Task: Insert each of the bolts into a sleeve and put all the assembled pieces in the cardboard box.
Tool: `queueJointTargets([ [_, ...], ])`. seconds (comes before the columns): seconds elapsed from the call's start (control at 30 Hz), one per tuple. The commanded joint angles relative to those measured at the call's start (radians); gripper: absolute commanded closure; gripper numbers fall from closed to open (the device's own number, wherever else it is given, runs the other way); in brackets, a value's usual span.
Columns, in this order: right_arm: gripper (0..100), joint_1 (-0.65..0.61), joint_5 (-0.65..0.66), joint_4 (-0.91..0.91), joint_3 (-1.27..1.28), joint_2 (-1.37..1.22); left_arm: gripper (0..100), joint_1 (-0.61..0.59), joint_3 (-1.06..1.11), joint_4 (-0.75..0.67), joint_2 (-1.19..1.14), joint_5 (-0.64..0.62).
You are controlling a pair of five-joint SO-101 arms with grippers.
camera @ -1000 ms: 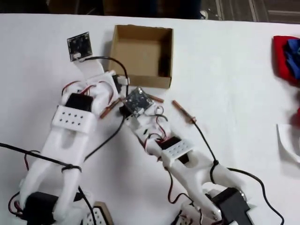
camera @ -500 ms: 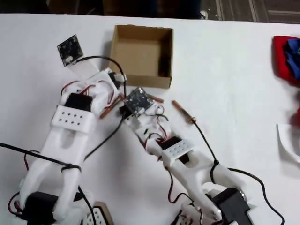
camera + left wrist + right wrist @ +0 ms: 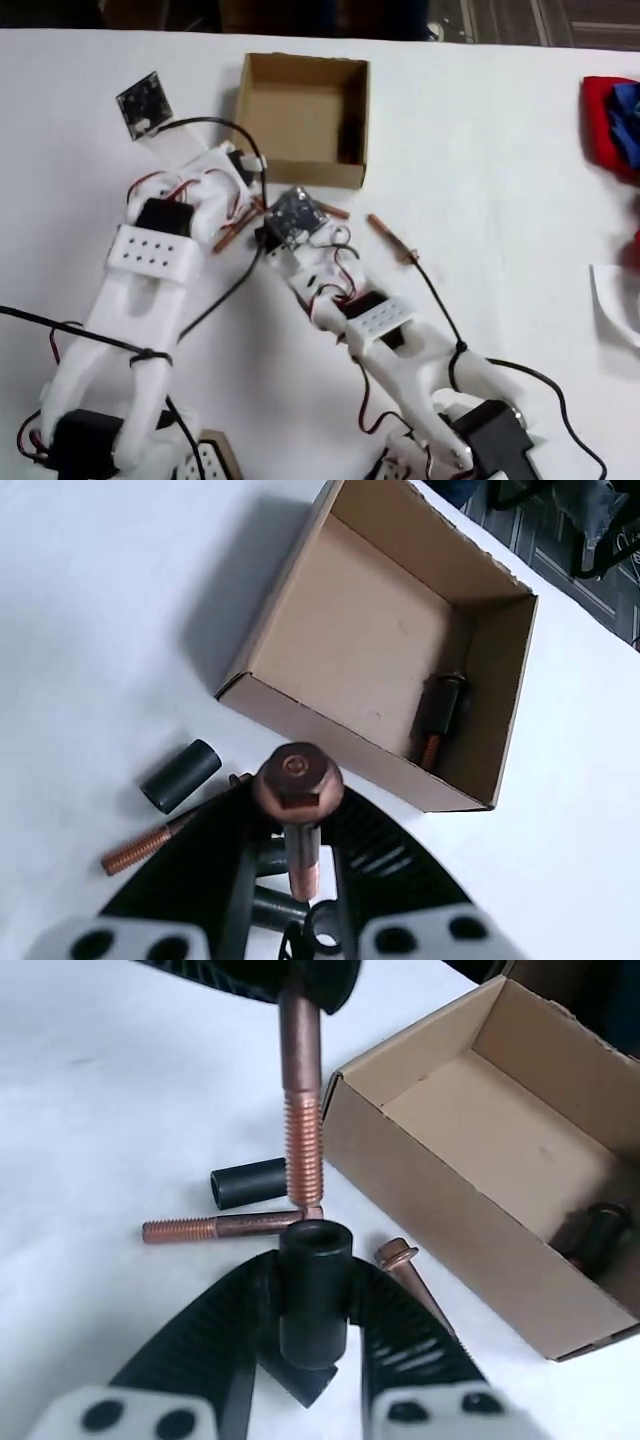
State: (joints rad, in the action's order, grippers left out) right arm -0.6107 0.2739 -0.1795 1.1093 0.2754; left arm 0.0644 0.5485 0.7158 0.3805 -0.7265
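left gripper [image 3: 295, 820] shifted left, clamped on copper hex-head bolt [image 3: 297, 780] | right gripper [image 3: 313, 1285] clamps upright black sleeve [image 3: 315, 1245]

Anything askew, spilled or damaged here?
Nothing stands out. The left gripper holds a bolt upright above the sleeve in the right gripper; one assembled piece lies inside the cardboard box; a loose bolt and a loose sleeve lie on the table.

Upright bolt [image 3: 301, 1110] just above sleeve [image 3: 314, 1290], both beside cardboard box [image 3: 430, 1175], assembled piece [image 3: 595, 1235] inside
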Motion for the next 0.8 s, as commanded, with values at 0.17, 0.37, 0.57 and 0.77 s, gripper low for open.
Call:
queueJointTargets([
  [0.17,97.7,0.012,0.006,-0.025,-0.005,0.045,98,0.000,-0.045,-0.029,0.012,-0.006],
  [0.37,97.7,0.013,0.006,-0.022,-0.005,0.045,98,0.006,-0.045,-0.029,0.014,-0.006],
  [0.57,97.7,0.016,0.006,-0.025,-0.005,0.044,98,0.041,-0.045,-0.026,0.014,-0.006],
  [0.77,97.7,0.033,0.006,-0.025,-0.005,0.044,98,0.043,-0.044,-0.028,0.014,-0.006],
])
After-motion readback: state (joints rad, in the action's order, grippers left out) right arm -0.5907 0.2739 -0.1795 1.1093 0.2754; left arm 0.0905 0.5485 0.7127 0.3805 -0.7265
